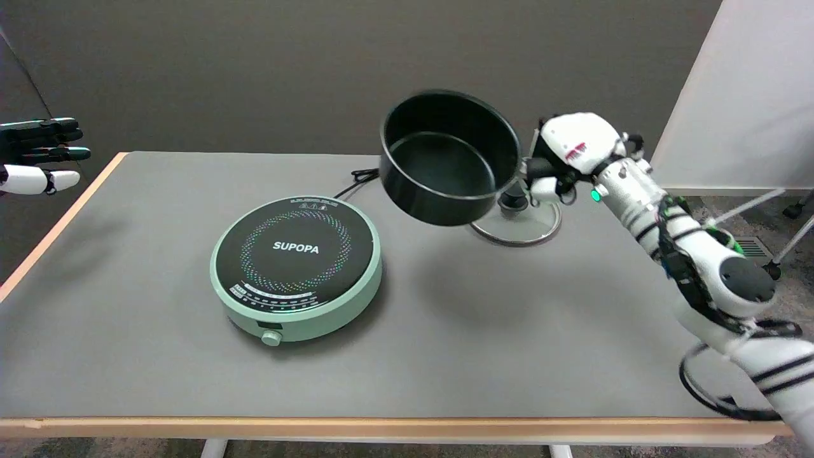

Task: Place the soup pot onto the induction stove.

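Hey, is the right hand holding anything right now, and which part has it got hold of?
Yes. The right hand holds the black soup pot in the air, gripping at the pot's right side where a handle would be; the handle itself is hidden.

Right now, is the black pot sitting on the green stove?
No, the soup pot is up in the air, tilted, held by the right hand, to the right of the induction stove.

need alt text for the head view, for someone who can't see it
The right robot hand holds a black pot in the air, tilted, above a grey table and to the right of a round green stove. A glass lid lies on the table behind the pot; the idle left hand shows at the left edge.
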{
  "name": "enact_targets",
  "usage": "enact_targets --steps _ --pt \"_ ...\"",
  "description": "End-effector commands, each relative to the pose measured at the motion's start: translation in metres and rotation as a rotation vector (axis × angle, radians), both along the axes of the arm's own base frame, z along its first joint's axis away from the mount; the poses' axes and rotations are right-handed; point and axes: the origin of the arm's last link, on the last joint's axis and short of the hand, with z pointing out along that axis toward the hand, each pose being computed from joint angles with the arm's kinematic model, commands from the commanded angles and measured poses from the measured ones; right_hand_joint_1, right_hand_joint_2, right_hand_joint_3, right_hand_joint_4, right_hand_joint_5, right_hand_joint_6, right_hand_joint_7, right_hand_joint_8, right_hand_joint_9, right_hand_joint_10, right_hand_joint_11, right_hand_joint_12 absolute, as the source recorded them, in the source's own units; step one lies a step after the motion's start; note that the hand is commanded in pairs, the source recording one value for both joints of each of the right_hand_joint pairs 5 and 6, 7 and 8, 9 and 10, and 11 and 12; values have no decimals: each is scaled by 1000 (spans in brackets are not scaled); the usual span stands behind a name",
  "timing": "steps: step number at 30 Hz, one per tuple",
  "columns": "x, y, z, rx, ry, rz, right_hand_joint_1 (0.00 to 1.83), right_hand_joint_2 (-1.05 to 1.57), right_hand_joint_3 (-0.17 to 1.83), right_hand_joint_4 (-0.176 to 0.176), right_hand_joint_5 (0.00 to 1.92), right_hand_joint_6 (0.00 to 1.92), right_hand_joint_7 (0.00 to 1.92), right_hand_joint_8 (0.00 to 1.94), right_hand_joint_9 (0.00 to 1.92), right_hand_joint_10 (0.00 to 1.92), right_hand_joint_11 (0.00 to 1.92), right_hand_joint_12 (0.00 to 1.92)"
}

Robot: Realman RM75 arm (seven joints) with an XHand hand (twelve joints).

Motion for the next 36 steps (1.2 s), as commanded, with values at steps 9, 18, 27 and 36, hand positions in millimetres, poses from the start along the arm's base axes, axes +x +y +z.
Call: enact_targets --steps 9,18,27,36 --pt "58 -79 -100 394 158 64 900 1296 835 -83 1761 1761 1761 1761 1761 1761 1761 1761" --pt "39 -107 -126 428 164 -9 904 1303 800 -83 1763 1763 1763 1763 1763 1763 1763 1763" --pt "8 -127 -129 331 120 -60 908 1312 754 -85 1734 1734 1734 1734 1734 1734 1734 1734" --pt "-19 -147 -137 235 84 -114 913 1318 717 -87 1694 1694 1694 1694 1694 1694 1694 1694"
